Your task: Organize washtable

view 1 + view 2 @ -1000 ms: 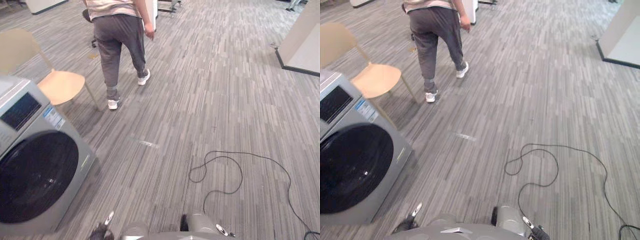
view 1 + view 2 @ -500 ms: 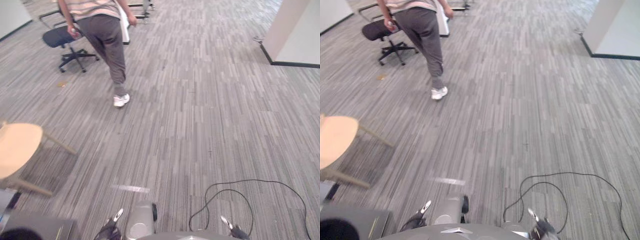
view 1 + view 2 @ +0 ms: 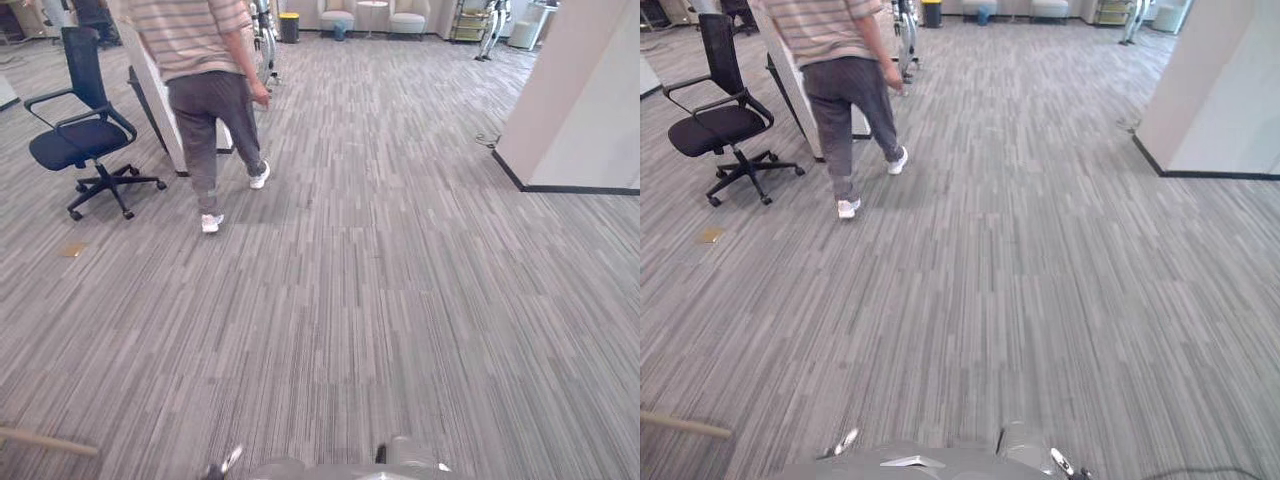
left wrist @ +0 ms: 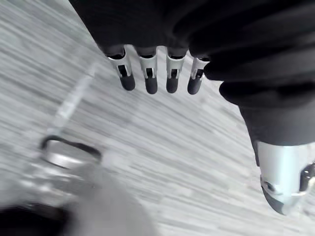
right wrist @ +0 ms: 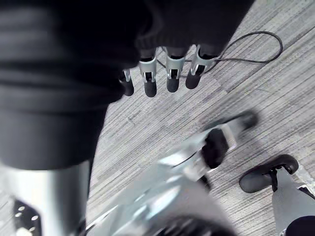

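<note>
Progress: none evident. My left hand [image 4: 150,81] and right hand [image 5: 172,78] both hang with fingers straight, holding nothing. Ahead lie carpeted floor [image 3: 400,300], a person [image 3: 205,90] mid-stride and an office chair [image 3: 80,140]. I cannot tell where the table stands. By my judgement, reaching it and all the sorting remain.

Head pair forward-down, wrists close above carpet [image 4: 162,147]

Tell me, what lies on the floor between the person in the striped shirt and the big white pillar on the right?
A small dark cable by the pillar's base; otherwise bare grey striped carpet runs between the person and the white pillar, as both eye views show.
</note>
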Robot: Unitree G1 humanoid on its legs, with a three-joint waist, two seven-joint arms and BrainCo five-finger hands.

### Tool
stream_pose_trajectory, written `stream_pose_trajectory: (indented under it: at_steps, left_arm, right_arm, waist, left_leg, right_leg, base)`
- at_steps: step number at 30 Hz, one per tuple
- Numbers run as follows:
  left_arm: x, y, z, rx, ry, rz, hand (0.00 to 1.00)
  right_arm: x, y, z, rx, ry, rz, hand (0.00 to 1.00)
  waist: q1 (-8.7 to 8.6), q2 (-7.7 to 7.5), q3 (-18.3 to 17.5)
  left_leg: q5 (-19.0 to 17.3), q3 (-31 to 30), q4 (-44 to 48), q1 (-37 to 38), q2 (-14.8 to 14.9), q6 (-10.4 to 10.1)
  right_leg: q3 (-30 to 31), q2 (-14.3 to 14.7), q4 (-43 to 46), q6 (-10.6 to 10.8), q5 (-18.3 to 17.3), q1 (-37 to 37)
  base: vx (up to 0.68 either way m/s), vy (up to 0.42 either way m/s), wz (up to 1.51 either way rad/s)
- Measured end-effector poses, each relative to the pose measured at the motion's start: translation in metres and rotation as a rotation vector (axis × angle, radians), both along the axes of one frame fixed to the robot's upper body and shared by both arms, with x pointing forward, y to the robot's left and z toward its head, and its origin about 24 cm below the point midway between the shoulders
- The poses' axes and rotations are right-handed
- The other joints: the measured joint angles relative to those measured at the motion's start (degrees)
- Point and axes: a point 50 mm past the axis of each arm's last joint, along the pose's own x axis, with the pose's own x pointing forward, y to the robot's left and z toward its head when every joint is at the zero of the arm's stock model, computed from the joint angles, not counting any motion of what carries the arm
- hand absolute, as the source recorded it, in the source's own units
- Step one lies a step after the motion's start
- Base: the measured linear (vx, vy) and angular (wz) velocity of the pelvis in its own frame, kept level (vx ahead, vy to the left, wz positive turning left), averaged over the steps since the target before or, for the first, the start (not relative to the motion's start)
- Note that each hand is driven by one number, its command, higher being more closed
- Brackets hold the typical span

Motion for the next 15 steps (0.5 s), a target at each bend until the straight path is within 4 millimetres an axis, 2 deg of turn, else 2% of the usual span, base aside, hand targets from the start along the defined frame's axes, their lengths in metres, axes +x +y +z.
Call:
stream_pose_trajectory:
  at_steps: [1, 2, 3, 4, 5, 6, 7, 8, 9, 10, 11, 12, 13, 14, 15]
  left_arm:
    - [0.011, -0.003, 0.003, -0.001, -0.040, -0.013, 0.00]
    - [0.016, -0.004, 0.004, -0.002, -0.051, -0.021, 0.00]
    - [0.017, -0.014, 0.003, -0.027, -0.057, -0.019, 0.00]
    - [0.009, -0.023, -0.001, -0.057, -0.039, 0.005, 0.00]
    - [0.007, -0.031, -0.002, -0.089, -0.035, 0.028, 0.00]
    - [0.011, -0.030, -0.001, -0.090, -0.051, 0.043, 0.00]
    - [0.016, -0.030, -0.001, -0.094, -0.061, 0.067, 0.00]
    - [0.007, -0.030, -0.003, -0.096, -0.038, 0.084, 0.00]
    - [0.001, -0.019, -0.002, -0.064, -0.030, 0.084, 0.00]
    - [-0.006, -0.020, -0.004, -0.073, -0.008, 0.090, 0.00]
    - [-0.010, -0.018, -0.005, -0.073, 0.004, 0.098, 0.00]
    - [-0.017, -0.010, -0.005, -0.051, 0.023, 0.092, 0.00]
    - [-0.022, -0.005, -0.004, -0.032, 0.034, 0.075, 0.00]
    - [-0.023, -0.006, -0.005, -0.033, 0.040, 0.062, 0.00]
    - [-0.030, -0.003, -0.005, -0.026, 0.062, 0.061, 0.00]
  right_arm:
    - [-0.010, 0.004, -0.001, 0.014, 0.029, -0.017, 0.00]
    - [-0.015, 0.005, -0.001, 0.019, 0.043, -0.039, 0.00]
    - [-0.024, 0.001, -0.001, 0.015, 0.067, -0.072, 0.00]
    - [-0.028, -0.004, 0.001, -0.002, 0.081, -0.075, 0.00]
    - [-0.026, -0.009, 0.002, -0.016, 0.073, -0.080, 0.00]
    - [-0.022, -0.012, 0.002, -0.024, 0.062, -0.084, 0.00]
    - [-0.011, -0.013, 0.002, -0.028, 0.028, -0.080, 0.00]
    - [-0.010, -0.016, 0.003, -0.039, 0.015, -0.084, 0.00]
    - [0.000, -0.018, 0.005, -0.050, -0.007, -0.043, 0.00]
    - [0.011, -0.032, 0.008, -0.084, -0.025, -0.022, 0.00]
    - [0.021, -0.032, 0.008, -0.087, -0.045, -0.016, 0.00]
    - [0.043, -0.024, 0.008, -0.073, -0.094, 0.016, 0.00]
    - [0.063, -0.017, 0.009, -0.060, -0.136, 0.063, 0.00]
    - [0.075, -0.014, 0.011, -0.055, -0.163, 0.085, 0.00]
    - [0.096, -0.007, 0.014, -0.048, -0.209, 0.119, 0.00]
  waist:
    - [-0.30, -0.43, -0.09]
    - [-0.73, 0.00, -0.33]
    - [-1.54, 1.40, -1.36]
    - [-1.59, 3.72, -3.53]
    - [-1.33, 3.49, -3.16]
    - [-1.56, 3.49, -2.64]
    - [-1.49, 4.24, -1.12]
    - [-1.09, 5.25, -1.66]
    - [-0.03, 4.28, -1.01]
    - [1.20, 6.85, 0.01]
    - [1.94, 6.33, 0.29]
    - [3.22, 4.26, 1.01]
    - [4.57, 2.66, 1.11]
    - [5.11, 1.60, 1.15]
    - [5.62, 1.07, 1.16]
  left_leg:
    - [-1.89, -1.00, -1.43, 2.39, 0.11, -0.03]
    - [-3.10, -1.96, -1.70, 3.25, 0.60, -0.02]
    - [-4.05, -3.02, -3.08, 4.60, 2.92, -0.67]
    - [-3.59, -3.53, -1.27, 5.52, 5.19, -2.46]
    - [-1.25, -3.69, 8.29, 2.27, 5.09, -6.14]
    - [1.71, -3.73, 14.38, 0.59, 4.63, -7.90]
    - [11.51, -3.53, 29.33, -3.68, 4.52, -9.25]
    - [18.76, -2.66, 36.14, -6.51, 5.72, -10.89]
    - [21.92, 1.53, 49.24, -10.93, 7.25, -9.18]
    - [15.87, 2.50, 58.39, -15.54, 10.73, -5.57]
    - [13.60, 3.13, 59.84, -17.80, 10.85, -5.28]
    - [9.86, 4.88, 58.02, -22.38, 10.12, -4.94]
    - [7.36, 5.91, 50.74, -26.85, 9.03, -5.68]
    - [6.75, 6.55, 45.07, -28.54, 8.37, -5.88]
    - [7.08, 7.07, 30.49, -30.56, 8.13, -6.97]
  right_leg:
    - [-0.05, 0.62, -15.72, 0.27, 6.88, -0.56]
    - [0.08, 0.90, -16.47, 0.32, 11.97, -0.87]
    - [0.15, 3.23, -15.86, -1.48, 16.19, -0.95]
    - [0.43, 5.85, -13.66, -5.07, 13.72, -0.92]
    - [0.14, 5.40, -9.90, -5.98, 10.92, 0.03]
    - [-0.08, 4.96, -6.12, -7.20, 9.69, 0.01]
    - [-0.95, 7.82, -2.78, -5.83, 6.80, 1.06]
    - [-0.61, 10.29, -7.88, -7.11, 7.32, 4.17]
    - [-0.35, 12.25, -13.85, -10.47, 5.38, 10.70]
    - [1.01, 15.44, -14.65, -12.01, 3.36, 15.63]
    - [2.29, 15.73, -15.18, -11.95, 2.47, 17.68]
    - [5.11, 15.40, -17.58, -12.20, 1.88, 22.08]
    - [7.55, 14.15, -20.68, -11.89, 1.21, 25.16]
    - [9.13, 13.47, -21.84, -11.41, 0.71, 26.61]
    - [11.02, 12.51, -23.43, -10.63, -0.78, 28.86]
  base:
    - [0.68, -0.281, 0.53]
    - [0.71, -0.385, 0.50]
    - [0.86, -0.395, 0.39]
    - [0.89, -0.472, 0.19]
    - [0.72, -0.376, -0.03]
    - [0.26, -0.526, 0.01]
    - [0.04, -0.448, 0.04]
    - [-0.12, -0.576, -0.18]
    - [-0.12, -0.383, -0.59]
    - [-0.12, -0.367, -0.75]
    - [-0.20, -0.267, -0.87]
    - [-0.37, -0.274, -0.95]
    - [-0.42, -0.248, -0.99]
    - [-0.52, -0.191, -1.03]
    - [-0.53, -0.120, -0.82]
